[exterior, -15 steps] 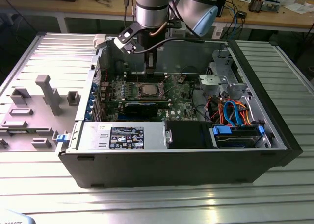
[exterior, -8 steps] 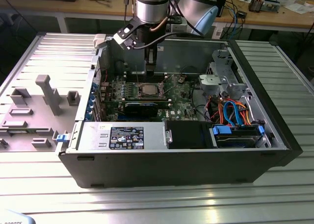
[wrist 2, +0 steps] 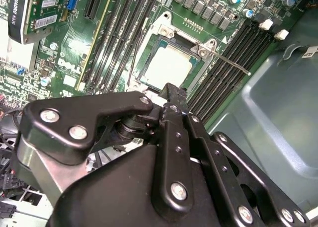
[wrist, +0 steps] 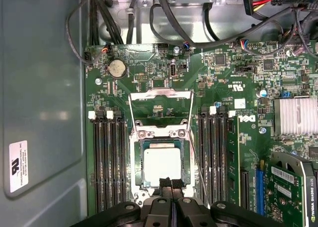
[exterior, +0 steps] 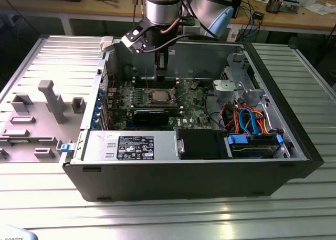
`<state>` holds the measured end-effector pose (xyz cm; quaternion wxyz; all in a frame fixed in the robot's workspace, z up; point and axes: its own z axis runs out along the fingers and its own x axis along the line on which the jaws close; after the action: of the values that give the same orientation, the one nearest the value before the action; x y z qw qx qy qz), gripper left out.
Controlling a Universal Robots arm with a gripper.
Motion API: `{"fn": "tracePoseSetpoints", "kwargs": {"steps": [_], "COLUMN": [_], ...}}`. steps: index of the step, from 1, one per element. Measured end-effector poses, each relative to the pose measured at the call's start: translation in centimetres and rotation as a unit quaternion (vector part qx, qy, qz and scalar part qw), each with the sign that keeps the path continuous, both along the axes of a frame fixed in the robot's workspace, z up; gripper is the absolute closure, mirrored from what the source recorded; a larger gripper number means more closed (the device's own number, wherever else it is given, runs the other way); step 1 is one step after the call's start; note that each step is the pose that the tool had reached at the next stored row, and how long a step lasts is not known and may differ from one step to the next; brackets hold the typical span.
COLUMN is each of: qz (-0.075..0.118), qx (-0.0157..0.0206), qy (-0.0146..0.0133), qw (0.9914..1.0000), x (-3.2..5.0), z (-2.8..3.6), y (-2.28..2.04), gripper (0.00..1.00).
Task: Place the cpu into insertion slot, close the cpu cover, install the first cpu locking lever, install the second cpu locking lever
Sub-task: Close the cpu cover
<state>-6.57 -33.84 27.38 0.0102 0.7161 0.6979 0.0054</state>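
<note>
The cpu [wrist: 161,163] lay seated in the insertion slot [wrist: 134,185] near the middle of the green circuit board [wrist: 149,73]. Its top was bare because the cpu cover [wrist: 161,92] appeared raised on its hinge, at the slot edge opposite the gripper [wrist: 171,181]. The gripper's fingers were pressed together on nothing, tips in the air above the slot.

The cpu [wrist: 162,163] has a dull silver-grey top, just ahead of the black gripper [wrist: 171,183]. Beyond it, the cover [wrist: 139,94] is silvery. The board [wrist: 149,73] is green, with black memory slots [wrist: 107,162] on either side of the gripper. The table [exterior: 157,219] is pale grey ribbed metal.
</note>
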Motion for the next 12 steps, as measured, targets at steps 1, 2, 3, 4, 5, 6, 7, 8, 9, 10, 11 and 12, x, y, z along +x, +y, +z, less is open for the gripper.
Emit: {"fn": "tracePoseSetpoints", "kwargs": {"steps": [1,2,3,4,5,6,7,8,9,10,11,12], "qz": [0.000,0.000,0.000,0.000,0.000,0.000,0.000,0.000,0.000,0.000,0.000,0.000], "qx": [0.0000,0.0000,0.0000,0.0000,0.0001,0.0000,0.0000,0.0000,0.0000,0.0000,0.0000,0.0000], "qy": [0.0000,0.0000,0.0000,-0.0001,-0.0001,0.0000,0.0000,-0.0001,-0.0001,0.0000,0.0000,0.0000], "qw": [1.00000,1.00000,1.00000,1.00000,1.00000,1.00000,1.00000,1.00000,1.00000,1.00000,1.00000,1.00000], "x": [0.03,0.04,0.10,0.13,0.16,0.19,0.21,0.24,0.30,0.35,0.41,0.46], "z": [0.00,0.00,-0.01,-0.01,-0.01,-0.01,-0.01,-0.01,-0.01,-0.01,-0.01,-0.02], "y": [0.00,0.00,0.00,0.00,0.00,0.00,0.00,0.00,0.00,0.00,0.00,0.00], "gripper": [0.89,0.89,0.89,0.89,0.89,0.89,0.89,0.89,0.89,0.89,0.89,0.89]}}
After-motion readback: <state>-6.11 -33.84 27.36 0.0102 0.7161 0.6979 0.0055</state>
